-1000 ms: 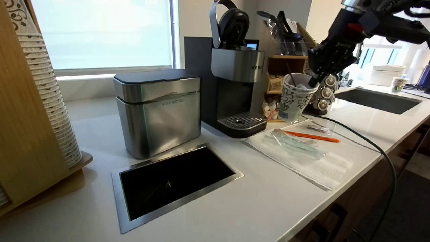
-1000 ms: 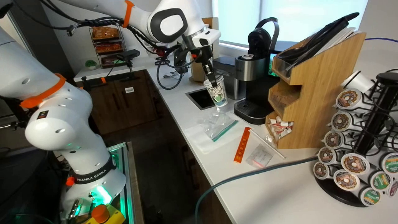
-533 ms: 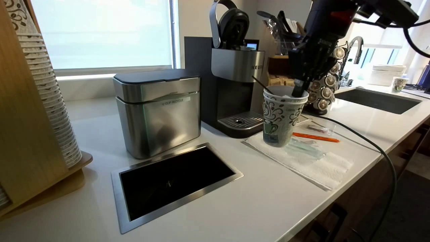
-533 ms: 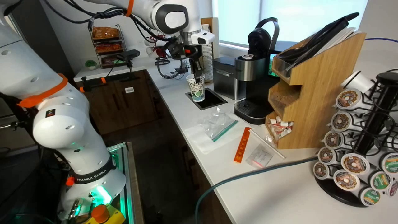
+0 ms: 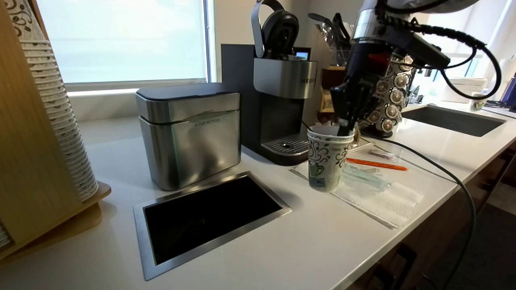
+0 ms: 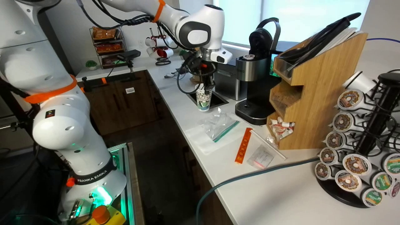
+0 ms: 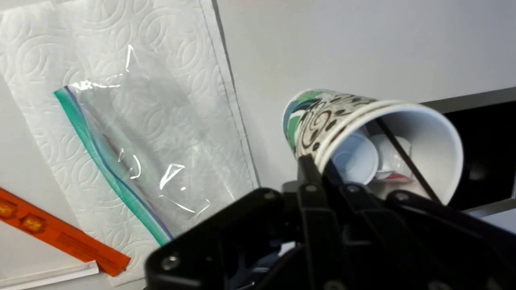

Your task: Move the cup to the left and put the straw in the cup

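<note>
White tapered cup (image 5: 327,162), dark scrolls, green print, rim tight in the pinching end effector (image 7: 319,166).

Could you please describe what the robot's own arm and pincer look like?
The arm is mostly white and rounded, with orange bands, black cables along its upper part and a black collar marked FRANKA EMIKA near the base. The pincer is black, with narrow, linked fingers and grey screw heads.

Fingers (image 7: 309,173) pinching patterned cup (image 7: 340,114), clear zip bag (image 7: 161,141) on paper towel (image 7: 36,52), orange strip (image 7: 60,235) lower left
</note>
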Controlling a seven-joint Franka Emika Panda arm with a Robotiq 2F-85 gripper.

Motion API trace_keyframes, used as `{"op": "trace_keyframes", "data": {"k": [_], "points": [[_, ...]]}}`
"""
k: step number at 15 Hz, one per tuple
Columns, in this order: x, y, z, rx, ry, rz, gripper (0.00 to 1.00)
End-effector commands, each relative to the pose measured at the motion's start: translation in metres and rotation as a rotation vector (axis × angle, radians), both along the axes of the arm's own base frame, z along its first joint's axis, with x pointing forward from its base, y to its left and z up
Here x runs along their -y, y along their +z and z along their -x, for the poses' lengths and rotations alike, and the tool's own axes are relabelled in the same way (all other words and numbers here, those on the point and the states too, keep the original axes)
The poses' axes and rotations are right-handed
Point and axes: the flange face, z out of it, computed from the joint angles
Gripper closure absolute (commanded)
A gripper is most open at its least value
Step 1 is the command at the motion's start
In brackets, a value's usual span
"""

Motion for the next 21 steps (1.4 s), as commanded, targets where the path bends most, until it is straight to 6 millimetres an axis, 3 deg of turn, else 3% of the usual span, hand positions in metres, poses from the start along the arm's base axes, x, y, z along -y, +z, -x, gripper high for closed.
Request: {"op": "trace_keyframes", "data": {"k": [1, 17, 18, 19, 21], "points": [[0.006, -0.018, -0.017, -0.047, 0.016, -0.044, 0.99], [0.007, -0.039, -0.036, 0.073, 0.007, 0.055, 0.99], [0.007, -0.04, -0.036, 0.071, 0.006, 0.052, 0.7], [0.007, -0.041, -0.036, 0.068, 0.005, 0.052, 0.69], [0.007, -0.041, -0.036, 0.063, 0.006, 0.048, 0.55]]}}
